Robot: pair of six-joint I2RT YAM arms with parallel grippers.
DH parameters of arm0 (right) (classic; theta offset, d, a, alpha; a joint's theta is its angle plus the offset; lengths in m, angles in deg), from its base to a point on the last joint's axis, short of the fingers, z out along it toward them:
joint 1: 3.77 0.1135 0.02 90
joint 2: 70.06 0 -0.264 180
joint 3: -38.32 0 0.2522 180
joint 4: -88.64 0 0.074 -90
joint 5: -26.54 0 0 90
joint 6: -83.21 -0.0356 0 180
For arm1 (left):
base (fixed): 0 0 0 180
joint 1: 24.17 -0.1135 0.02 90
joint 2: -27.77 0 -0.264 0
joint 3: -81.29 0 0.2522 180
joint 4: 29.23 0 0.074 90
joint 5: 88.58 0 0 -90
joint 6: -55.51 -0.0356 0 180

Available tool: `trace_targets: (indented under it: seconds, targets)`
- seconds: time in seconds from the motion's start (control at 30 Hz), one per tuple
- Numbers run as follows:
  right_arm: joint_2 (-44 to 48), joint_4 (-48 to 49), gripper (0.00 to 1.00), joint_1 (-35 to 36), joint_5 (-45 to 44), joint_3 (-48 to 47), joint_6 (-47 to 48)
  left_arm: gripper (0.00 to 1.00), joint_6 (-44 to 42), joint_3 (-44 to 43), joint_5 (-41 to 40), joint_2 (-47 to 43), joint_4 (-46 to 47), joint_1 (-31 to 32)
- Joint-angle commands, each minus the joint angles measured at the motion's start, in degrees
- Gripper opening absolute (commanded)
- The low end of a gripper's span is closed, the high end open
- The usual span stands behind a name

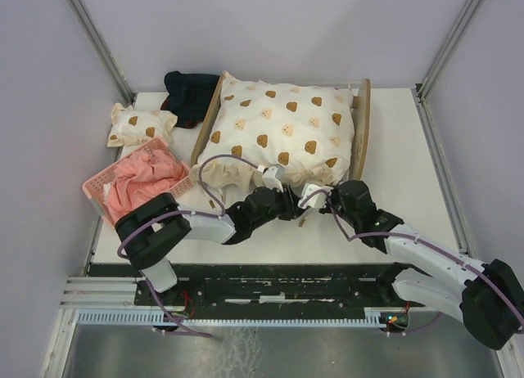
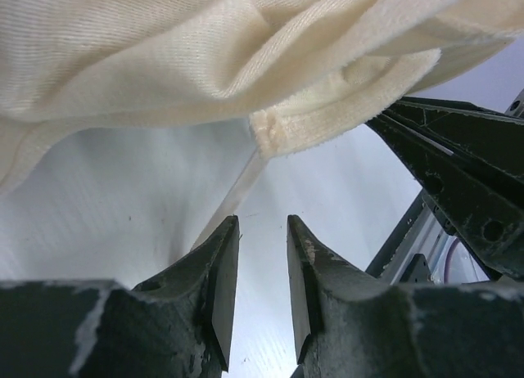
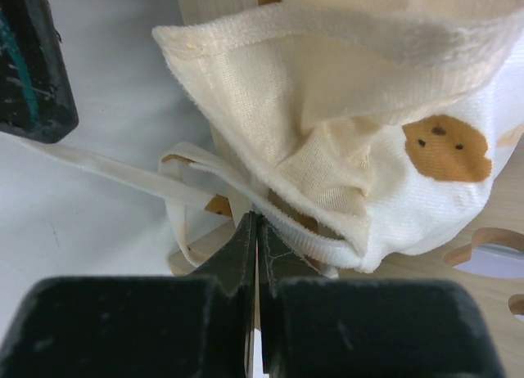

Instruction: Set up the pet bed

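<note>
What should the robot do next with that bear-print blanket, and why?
Probably open the right gripper and release the quilt. The quilt lies spread across the pet bed, the left gripper is open with nothing between its fingers, and only the right one pinches the near hem.

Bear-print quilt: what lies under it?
The pet bed lies under the bear-print quilt. Only the bed's wooden boards at the two ends stick out past the quilt. Whatever fills the frame between them is covered and cannot be seen.
</note>
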Motion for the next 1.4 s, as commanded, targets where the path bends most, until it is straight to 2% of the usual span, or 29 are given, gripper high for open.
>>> trace_targets:
  seconds: [0.0,0.13,0.23,0.53,0.7,0.83,0.93,1.0,1.17,1.37]
  targets:
    - [-0.79,5.80,0.02,-0.16,1.10,-0.32,1.49,0.37,0.99,1.33,-3.68,-4.84,1.17,0.13]
    - [-1.39,6.94,0.02,-0.26,1.80,0.99,2.40,0.40,-0.20,1.16,-3.43,-6.04,2.81,0.15]
    - [-0.94,7.25,0.02,-0.32,2.67,1.40,3.80,0.40,-1.99,-1.91,-4.11,-4.99,0.47,0.14]
    - [0.06,6.28,0.02,-0.55,5.53,1.52,7.92,0.36,-1.81,-4.71,-12.24,-3.19,0.09,0.05]
    - [0.88,7.78,0.02,-0.53,6.65,2.22,8.55,0.33,2.98,-7.01,-16.28,-3.56,-5.78,-0.23]
    - [-0.27,7.48,0.02,-0.61,7.52,2.00,10.46,0.28,6.77,-1.87,-16.59,-7.49,-2.28,0.46]
    - [-1.02,6.55,0.02,-0.67,9.68,1.66,12.33,0.29,8.03,0.98,-18.78,-10.47,-2.69,1.91]
    - [-1.25,5.51,0.02,-0.60,10.50,1.39,13.22,0.32,10.26,1.96,-19.12,-10.95,-3.97,2.01]
    - [-1.51,5.11,0.02,-0.63,11.67,1.03,14.24,0.35,12.20,5.00,-19.35,-9.74,0.16,2.00]
    - [-2.12,5.10,0.02,-0.58,11.17,0.39,14.81,0.29,17.38,3.12,-17.40,-6.95,0.75,1.87]
